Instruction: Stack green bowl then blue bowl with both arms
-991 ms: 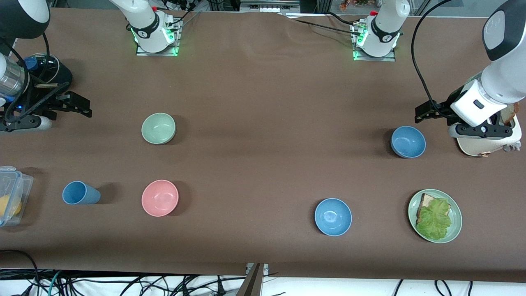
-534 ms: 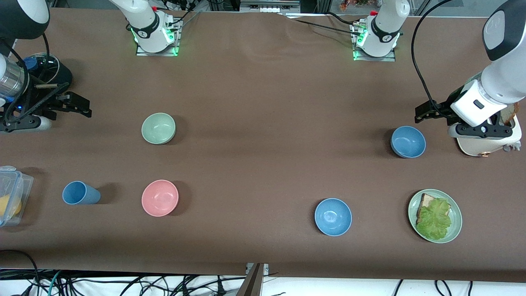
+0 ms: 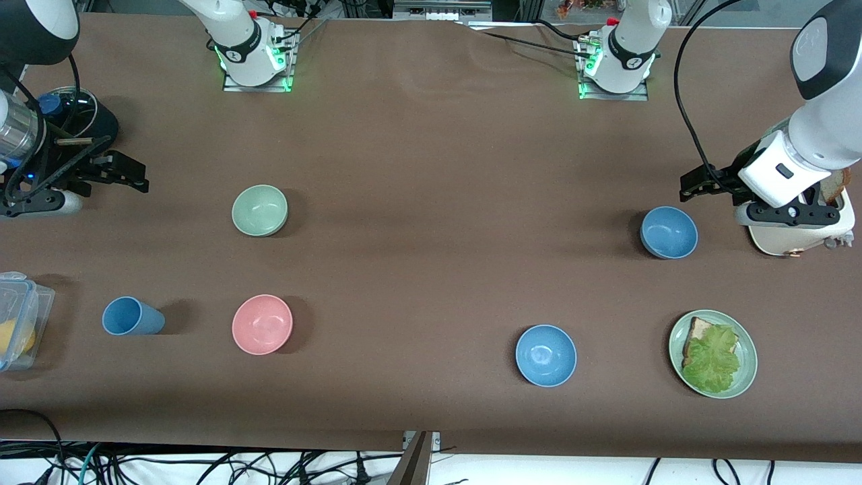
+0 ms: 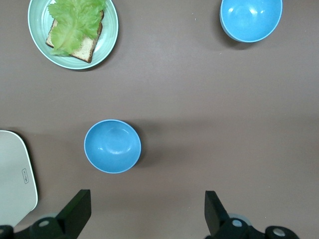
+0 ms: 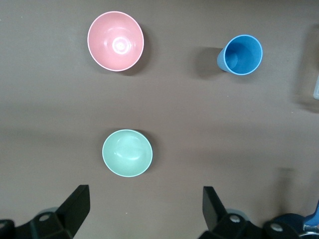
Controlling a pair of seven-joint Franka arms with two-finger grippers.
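Front view, read as a clock face, settles which arm serves which bowl. The green bowl (image 3: 260, 210) sits upright on the bench (image 3: 431, 168) toward the right arm's end, and from the right gripper (image 3: 124, 174) it lies between three and four o'clock, well apart. That gripper hangs over bare bench with its fingers (image 3: 138, 182) spread wide and nothing between them. In the right wrist view the green bowl (image 5: 127, 153) shows ahead of the open right gripper (image 5: 144, 211), roughly centred on the gap.

The blue bowl (image 3: 669, 232), the duskier of the two, stands toward the left arm's end. It lies at about seven o'clock from the left gripper (image 3: 700, 183), and near it. The left gripper also has its fingers (image 3: 687, 190) parted and holds nothing. In the left wrist view the blue bowl (image 4: 112, 146) sits just ahead of the left gripper (image 4: 144, 214), a little off the middle of the gap.

Both bowls are round, so no long axis dictates the grip, and any stretch of rim should do. The brighter blue bowl (image 3: 546, 355) lies nearer the front camera, at about seven o'clock from the dusky one, and is the likely mix-up. Judging by the layout, the right arm is much closer to the green bowl and the left arm to the blue bowl. No stacking has begun.
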